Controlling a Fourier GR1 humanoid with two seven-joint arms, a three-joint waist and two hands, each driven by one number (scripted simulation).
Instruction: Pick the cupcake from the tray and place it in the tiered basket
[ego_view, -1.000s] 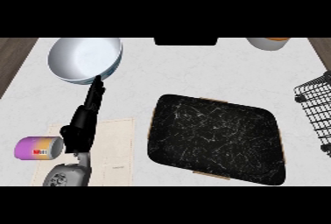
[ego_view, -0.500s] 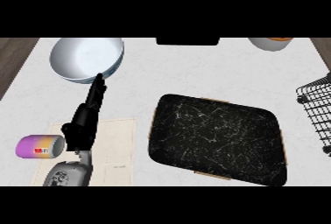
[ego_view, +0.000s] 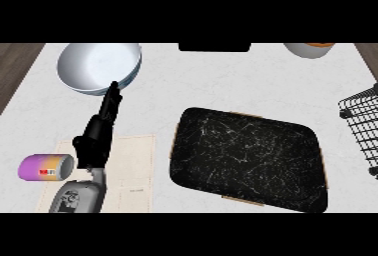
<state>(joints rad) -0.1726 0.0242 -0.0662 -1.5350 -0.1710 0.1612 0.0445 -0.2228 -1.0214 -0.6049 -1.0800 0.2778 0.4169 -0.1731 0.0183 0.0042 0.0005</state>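
Table (ego_view: 221, 85), seen from above: one hand, dark tray, wire basket at the right edge.

Tray (ego_view: 247, 160): black, marbled, lower centre; bare table above it, a beige cloth to its left. Tiered basket (ego_view: 362, 127): cut by the right edge, apart from the tray. Cupcake: not to be seen on the tray or elsewhere. White bowl (ego_view: 100, 67): upper left. Left hand (ego_view: 100, 132): fingers straight, holding nothing, tips at the bowl's near rim; contact uncertain. Purple can (ego_view: 46, 166): lying beside the forearm, lower left.
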